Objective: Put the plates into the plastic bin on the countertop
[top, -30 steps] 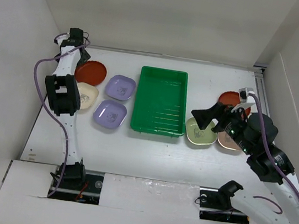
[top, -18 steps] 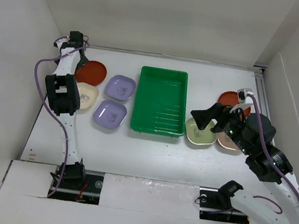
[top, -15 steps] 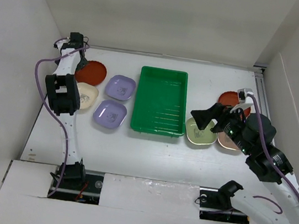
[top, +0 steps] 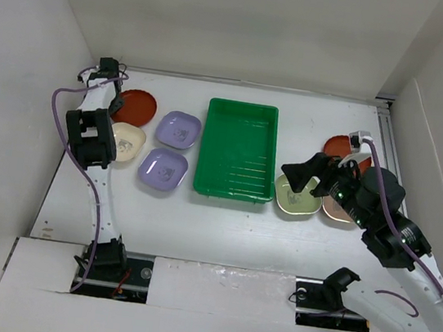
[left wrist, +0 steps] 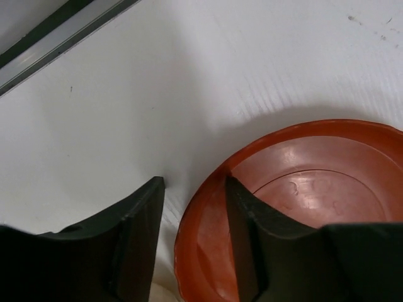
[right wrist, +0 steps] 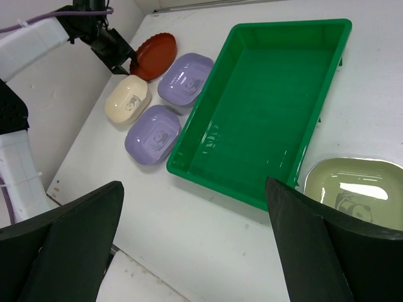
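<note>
My left gripper (left wrist: 194, 182) is open but narrowed, straddling the near-left rim of a red-orange plate (left wrist: 302, 189) (top: 137, 105). One finger stands inside the dish, the other on the countertop (left wrist: 189, 75) outside, a slim gap from the rim. The green plastic bin (top: 240, 136) (right wrist: 271, 94) lies empty mid-table. Left of it sit two lavender plates (top: 179, 130) (top: 163, 168) and a cream plate (top: 128, 140). My right gripper (right wrist: 194, 184) (top: 319, 176) hangs wide open and empty above the light green plate (top: 295, 197). A tan-pink plate (top: 335, 208) and another red-orange plate (top: 341, 146) lie beside it.
White wall panels (top: 45, 67) close in the left, back and right sides. A metal rail (left wrist: 56, 38) runs along the back edge just beyond the left gripper. The left arm's purple cable (top: 58, 110) loops beside the wall.
My left jaws have narrowed around the red-orange plate's rim and the wrist has moved down and slightly nearer. The right arm has hardly moved and stays wide open.
</note>
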